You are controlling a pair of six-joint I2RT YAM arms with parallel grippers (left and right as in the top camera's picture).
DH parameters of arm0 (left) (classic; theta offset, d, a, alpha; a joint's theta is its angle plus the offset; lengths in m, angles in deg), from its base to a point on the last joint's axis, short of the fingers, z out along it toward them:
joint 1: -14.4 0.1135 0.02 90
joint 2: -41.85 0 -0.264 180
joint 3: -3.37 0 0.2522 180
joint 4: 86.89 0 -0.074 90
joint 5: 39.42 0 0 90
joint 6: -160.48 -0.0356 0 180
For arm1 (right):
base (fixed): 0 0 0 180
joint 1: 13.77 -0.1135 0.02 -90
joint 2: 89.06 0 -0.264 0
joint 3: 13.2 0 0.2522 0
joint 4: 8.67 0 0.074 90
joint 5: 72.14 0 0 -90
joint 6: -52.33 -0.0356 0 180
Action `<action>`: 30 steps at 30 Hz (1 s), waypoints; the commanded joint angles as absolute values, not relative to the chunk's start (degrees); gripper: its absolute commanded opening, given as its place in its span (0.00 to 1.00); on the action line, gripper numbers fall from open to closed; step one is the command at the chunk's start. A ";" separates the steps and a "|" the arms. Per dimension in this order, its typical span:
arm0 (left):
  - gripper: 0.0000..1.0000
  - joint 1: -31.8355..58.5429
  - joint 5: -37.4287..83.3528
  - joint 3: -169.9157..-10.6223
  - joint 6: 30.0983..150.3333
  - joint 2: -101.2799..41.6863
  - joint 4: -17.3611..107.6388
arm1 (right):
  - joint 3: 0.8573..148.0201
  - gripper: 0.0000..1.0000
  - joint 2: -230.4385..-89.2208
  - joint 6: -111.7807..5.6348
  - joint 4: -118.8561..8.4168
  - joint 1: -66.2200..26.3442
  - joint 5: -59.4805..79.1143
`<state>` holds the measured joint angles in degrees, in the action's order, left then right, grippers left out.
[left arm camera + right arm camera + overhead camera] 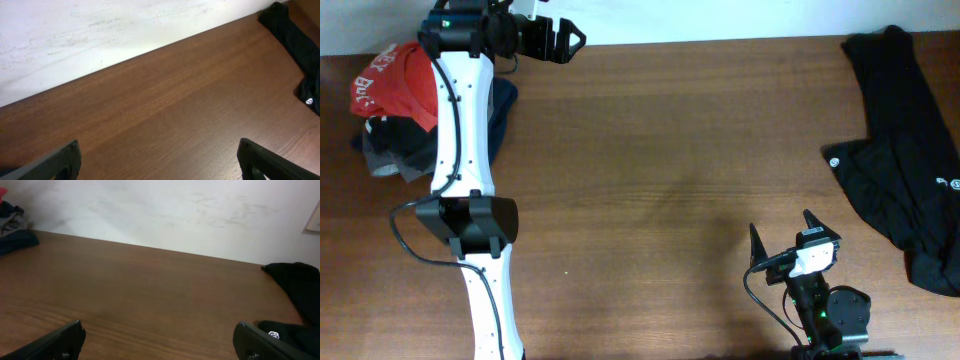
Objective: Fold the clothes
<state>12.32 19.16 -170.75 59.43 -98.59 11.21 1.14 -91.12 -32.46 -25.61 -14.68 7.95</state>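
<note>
Wooden table (670,200) holds red T-shirt (395,85) atop piled garments (392,152).

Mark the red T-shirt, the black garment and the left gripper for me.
red T-shirt (405,88), overhead, plain red fabric
black garment (905,130), overhead, mid-body
left gripper (159,150), left wrist view, midway between fingertips
</note>
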 commanded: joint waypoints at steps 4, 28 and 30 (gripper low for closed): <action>0.99 12.53 19.14 -171.69 59.74 -96.19 11.14 | 0.88 0.99 -91.32 -32.11 -26.07 -15.27 8.67; 0.99 10.52 28.36 -170.99 58.42 -85.11 2.55 | 0.88 0.99 -91.32 -32.11 -26.07 -15.27 8.67; 0.99 9.39 34.31 -167.34 58.42 -79.29 3.42 | 0.88 0.99 -91.32 -32.11 -26.07 -15.27 8.67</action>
